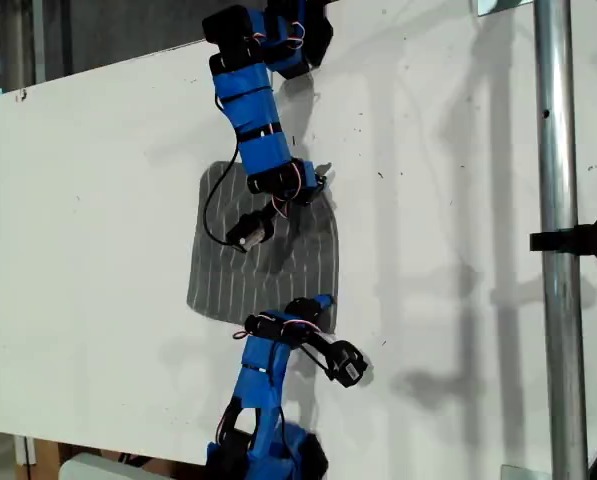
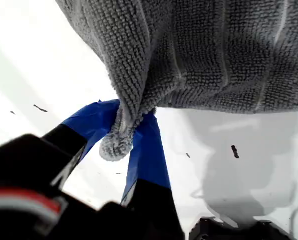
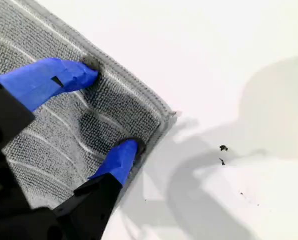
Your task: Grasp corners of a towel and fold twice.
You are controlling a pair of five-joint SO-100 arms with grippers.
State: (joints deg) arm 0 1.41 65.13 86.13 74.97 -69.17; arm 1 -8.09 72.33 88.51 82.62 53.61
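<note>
— Where is the grey cloth towel with thin white stripes (image 1: pixel 263 255) being seen?

— It is being seen lying on the white desk (image 1: pixel 98 200), between the two blue arms in the exterior view.

— What is being held by my first gripper (image 2: pixel 126 135)?

— A bunched corner (image 2: pixel 116 145) of the towel (image 2: pixel 213 50) is being pinched between its blue fingers and lifted off the desk.

— And my second gripper (image 3: pixel 111 112)?

— It is being held spread, both fingertips (image 3: pixel 74 75) pressing on the towel (image 3: pixel 49 130) near another corner (image 3: pixel 163 112).
</note>
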